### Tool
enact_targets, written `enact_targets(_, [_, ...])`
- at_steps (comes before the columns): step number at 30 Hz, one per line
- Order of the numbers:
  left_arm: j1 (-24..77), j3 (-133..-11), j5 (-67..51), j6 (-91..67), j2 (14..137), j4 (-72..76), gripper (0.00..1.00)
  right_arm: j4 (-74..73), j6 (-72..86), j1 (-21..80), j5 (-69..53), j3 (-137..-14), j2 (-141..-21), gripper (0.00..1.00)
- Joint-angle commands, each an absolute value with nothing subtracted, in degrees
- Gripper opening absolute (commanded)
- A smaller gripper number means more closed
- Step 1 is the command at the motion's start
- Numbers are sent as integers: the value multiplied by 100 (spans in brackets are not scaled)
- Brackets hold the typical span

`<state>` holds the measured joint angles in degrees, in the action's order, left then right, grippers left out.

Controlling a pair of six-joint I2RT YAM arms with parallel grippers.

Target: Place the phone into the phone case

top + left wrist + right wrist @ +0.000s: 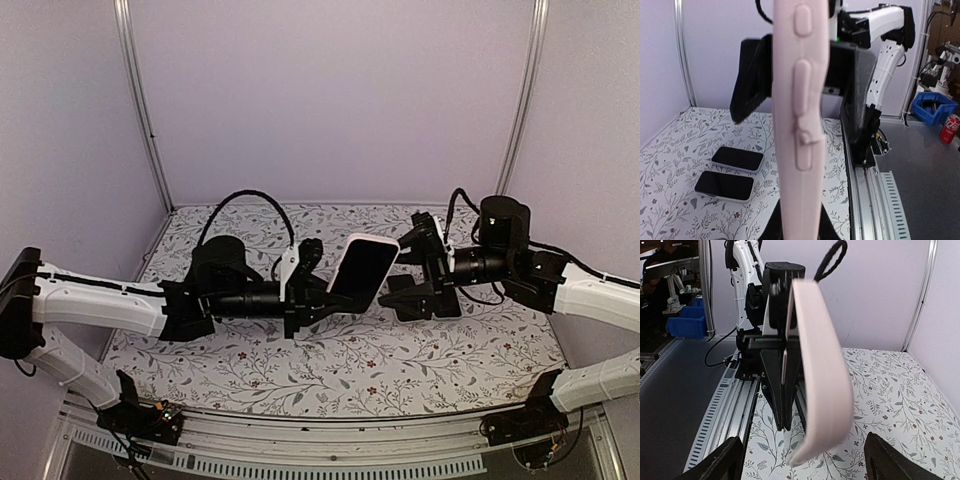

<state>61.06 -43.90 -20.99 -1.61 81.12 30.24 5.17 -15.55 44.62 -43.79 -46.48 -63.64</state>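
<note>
1. Lifted off the floral-print table point(300, 370), at the centre of the top view: pale pink soft phone case point(800, 100), edge-on in both wrist views. Framed by its rim, the dark glossy flat phone point(362, 268), tilted up toward 1 o'clock.
2. At the 7 o'clock end of the case: left gripper point(322, 290), jaws closed narrow on its two faces.
3. At 3 o'clock of the case: right gripper point(402, 265), jaws spread wide, holding nothing, one finger to either side of the free end, no contact.
4. Right wrist view: free end of the case bowed away from the thin dark slab behind it. Probably not fully seated there.
5. For a clean seat: bring the open jaws square over the bowed end, close across face and back, and press until the lip snaps over. Hold the left clamp steady, clear of the side buttons.
6. At 8 o'clock of the left wrist view: two dark pale-rimmed slabs point(737, 159) flat on the table, to be left alone.
</note>
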Motion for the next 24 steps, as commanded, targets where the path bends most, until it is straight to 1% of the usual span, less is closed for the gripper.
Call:
enact_targets(1, [6074,-4403,-2366,-669,7822,4184,0,1375,-803,4485,-4711,-4572,-6653,83])
enact_targets(4, [6073,-4421,-2367,-765,7877,4167,0,1733,-616,4499,-4977,-4562,-6806,71])
enact_targets(7, [6074,-4421,-2364,-816,7918,4189,0,2052,-498,4530,-5063,-4523,-6866,55])
enact_targets(9, [6073,-4435,-2372,-818,7919,4224,0,2122,-402,4536,-5078,-4530,-6961,36])
enact_targets(12, [6074,-4472,-2382,-818,7921,4221,0,2070,-412,4541,-5162,-4568,-7061,2])
enact_targets(13, [6073,-4473,-2370,-820,7908,4211,0,2054,-427,4536,-5166,-4564,-7045,0])
enact_targets(15, [6074,-4445,-2336,-830,7852,4229,0,2043,-472,4537,-5054,-4527,-6987,2])
enact_targets(16, [6073,-4425,-2322,-834,7816,4254,0,2035,-474,4538,-4944,-4500,-6957,26])
enact_targets(17, [6073,-4417,-2296,-835,7780,4268,0,2016,-468,4539,-4869,-4470,-6958,54])
enact_targets(18, [6073,-4419,-2272,-842,7737,4278,0,1965,-470,4540,-4858,-4458,-6987,66])
enact_targets(19, [6073,-4432,-2258,-840,7716,4287,0,1899,-482,4538,-4885,-4464,-7033,69])
enact_targets(20, [6073,-4444,-2251,-835,7702,4293,0,1861,-491,4542,-4935,-4464,-7131,70])
enact_targets(24, [6073,-4456,-2189,-839,7707,4362,0,1868,-436,4664,-4966,-4495,-7418,67])
